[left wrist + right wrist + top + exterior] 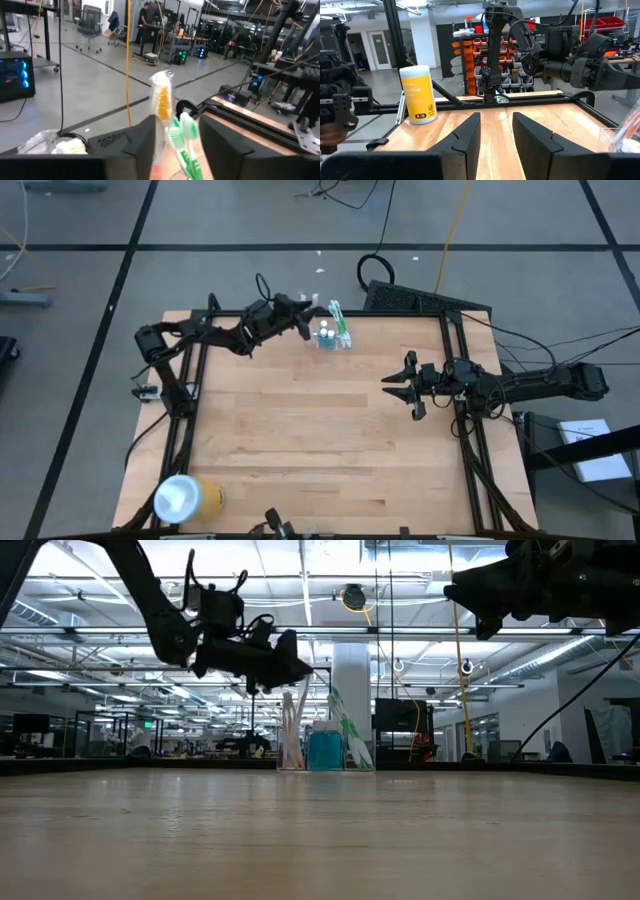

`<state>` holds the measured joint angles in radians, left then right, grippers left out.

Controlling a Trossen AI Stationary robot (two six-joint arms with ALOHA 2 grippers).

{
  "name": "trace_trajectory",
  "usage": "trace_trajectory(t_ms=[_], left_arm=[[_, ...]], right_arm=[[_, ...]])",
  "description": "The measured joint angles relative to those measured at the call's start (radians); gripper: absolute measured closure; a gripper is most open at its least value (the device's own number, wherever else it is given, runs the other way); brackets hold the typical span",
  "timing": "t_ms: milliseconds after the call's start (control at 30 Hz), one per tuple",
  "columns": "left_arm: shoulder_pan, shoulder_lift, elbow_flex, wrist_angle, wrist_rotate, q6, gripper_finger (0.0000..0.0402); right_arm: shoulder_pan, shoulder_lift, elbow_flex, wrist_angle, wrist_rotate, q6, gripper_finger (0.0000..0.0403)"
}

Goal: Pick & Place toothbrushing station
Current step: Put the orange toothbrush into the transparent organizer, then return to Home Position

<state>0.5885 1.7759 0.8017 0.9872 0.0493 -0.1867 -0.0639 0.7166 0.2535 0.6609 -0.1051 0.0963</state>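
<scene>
Two green-handled toothbrushes (338, 317) and small white-capped bottles stood in the clear, colourless oblong plastic toothbrushing station (331, 337) at the wooden table's (320, 450) twelve o'clock edge, the left gripper (306, 319) beside it with fingers parted and gripping nothing, the right gripper (398, 385) at three o'clock likewise apart, empty.

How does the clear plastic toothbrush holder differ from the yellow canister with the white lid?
The clear plastic toothbrush holder stands at the table's far edge; the yellow canister with the white lid sits at the near left corner. The holder is see-through and carries brushes; the canister is opaque and closed. The left gripper hovers beside the holder; none is near the canister. Both rest on the wooden table.
</scene>
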Motion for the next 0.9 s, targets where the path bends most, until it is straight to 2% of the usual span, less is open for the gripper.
trace_trajectory(t_ms=[167,333,533,700,900], left_arm=[[-0.009,-0.082,0.0,-0.102,0.0,0.031,0.019],[-0.026,-0.167,0.0,-0.166,-0.022,0.062,0.0159],[-0.033,-0.207,0.0,-0.238,-0.032,0.086,0.0149],[-0.056,-0.297,0.0,-0.278,-0.013,-0.058,0.0149],[-0.099,-0.513,0.0,-0.565,0.097,-0.072,0.0149]], right_arm=[[0.0,0.0,0.0,0.0,0.0,0.001,0.0298],[0.0,0.0,0.0,0.0,0.0,0.022,0.0298],[0.0,0.0,0.0,0.0,0.0,0.023,0.0298],[0.0,0.0,0.0,0.0,0.0,0.023,0.0298],[0.0,0.0,0.0,0.0,-0.001,0.023,0.0298]])
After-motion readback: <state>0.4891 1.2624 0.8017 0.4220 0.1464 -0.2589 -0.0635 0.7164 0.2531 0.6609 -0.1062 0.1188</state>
